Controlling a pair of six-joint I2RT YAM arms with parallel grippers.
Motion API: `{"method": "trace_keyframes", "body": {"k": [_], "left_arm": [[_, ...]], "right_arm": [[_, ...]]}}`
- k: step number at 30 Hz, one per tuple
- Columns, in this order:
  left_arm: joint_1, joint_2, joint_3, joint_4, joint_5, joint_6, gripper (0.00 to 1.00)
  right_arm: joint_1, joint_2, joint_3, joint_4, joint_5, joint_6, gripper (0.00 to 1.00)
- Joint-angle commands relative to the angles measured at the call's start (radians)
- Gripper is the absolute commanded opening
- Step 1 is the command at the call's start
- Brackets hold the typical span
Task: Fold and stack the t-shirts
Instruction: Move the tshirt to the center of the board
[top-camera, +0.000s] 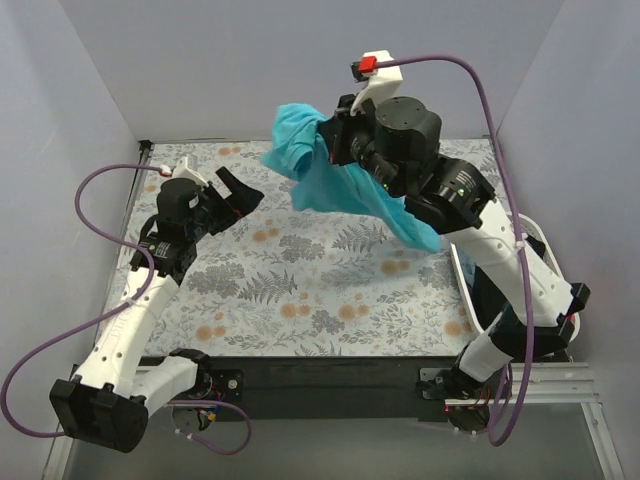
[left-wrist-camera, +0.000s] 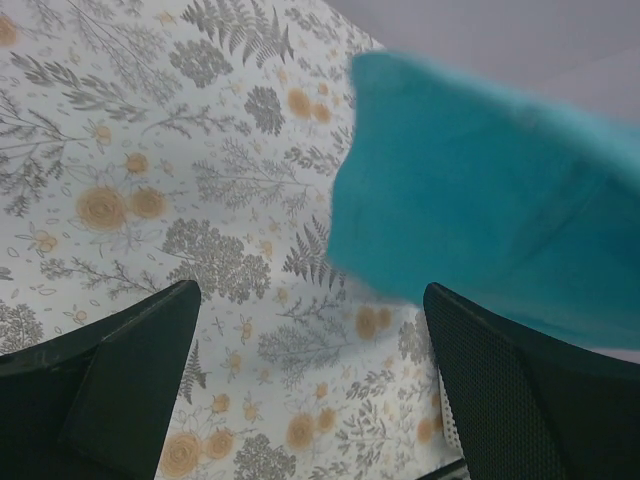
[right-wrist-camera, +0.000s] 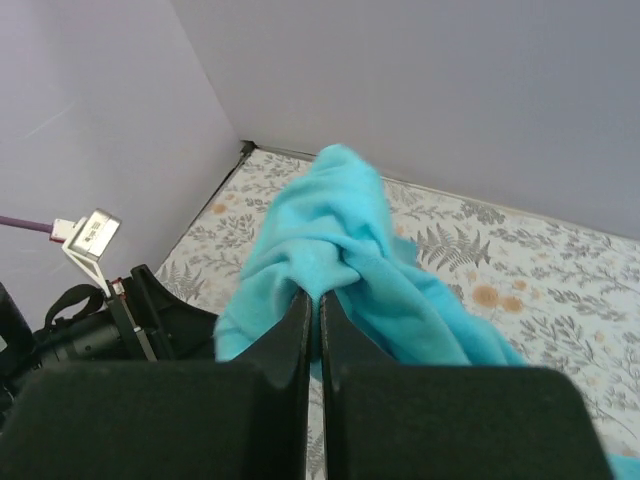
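Fingers (right-wrist-camera: 296, 335) of the right gripper (right-wrist-camera: 311, 300): pressed together, pinching a bunched fold of the teal t-shirt (right-wrist-camera: 335, 235). Shirt held aloft over the far half of the floral cloth (top-camera: 300, 275), knotted up at the grip near the back wall. From there, trailing down and to the right in a long drape that narrows to a point beside the right forearm. Impossible to tell whether that lowest tip touches the cloth. From the right wrist, a crumpled mound over the fingertips, spilling off to both sides.

Fingers (left-wrist-camera: 130, 380) of the left gripper (left-wrist-camera: 310, 300): spread wide, with only patterned cloth showing in the gap between them. Hovering over the left part of the table, aimed toward the shirt, near its hanging edge yet apart from it in the overhead view. Blurred teal mass filling the upper right of the left wrist view, just beyond the right-hand fingertip.

Floral cloth: spread flat over the tabletop, grey with orange blossoms and fern sprays. White basket (top-camera: 464, 280) at the table's right edge, largely hidden behind the right arm, something dark inside, too covered to name. Purple cable (top-camera: 488, 105) arcing from the right wrist down along the arm.
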Motion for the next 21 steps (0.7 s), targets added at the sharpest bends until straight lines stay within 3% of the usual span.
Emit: {"method": "trace_keyframes", "body": {"k": [1,6,8,13,14,17,21], "left_arm": [[0.04,-0.04,0.036,-0.034,-0.048,-0.019,0.94],[0.06,-0.03,0.044,-0.051,-0.06,-0.018,0.94],[0.062,-0.024,0.039,-0.048,-0.059,-0.021,0.94],[0.063,-0.003,-0.002,-0.045,-0.047,-0.029,0.94],[0.063,0.002,-0.012,-0.042,-0.042,-0.033,0.93],[0.063,0.014,-0.077,-0.02,-0.013,-0.047,0.92],[0.063,0.061,-0.17,0.003,0.038,-0.09,0.82]], "right_arm": [[0.019,0.044,0.119,0.04,0.086,-0.07,0.01],[-0.026,0.087,0.081,0.051,0.122,-0.092,0.01],[-0.117,0.074,0.007,0.057,0.082,-0.058,0.01],[-0.401,0.0,-0.461,0.126,-0.153,0.08,0.01],[-0.488,0.0,-0.52,0.129,-0.165,0.092,0.13],[-0.592,0.018,-0.7,0.137,-0.222,0.12,0.61],[-0.549,-0.021,-0.826,0.141,-0.196,0.143,0.66]]}}
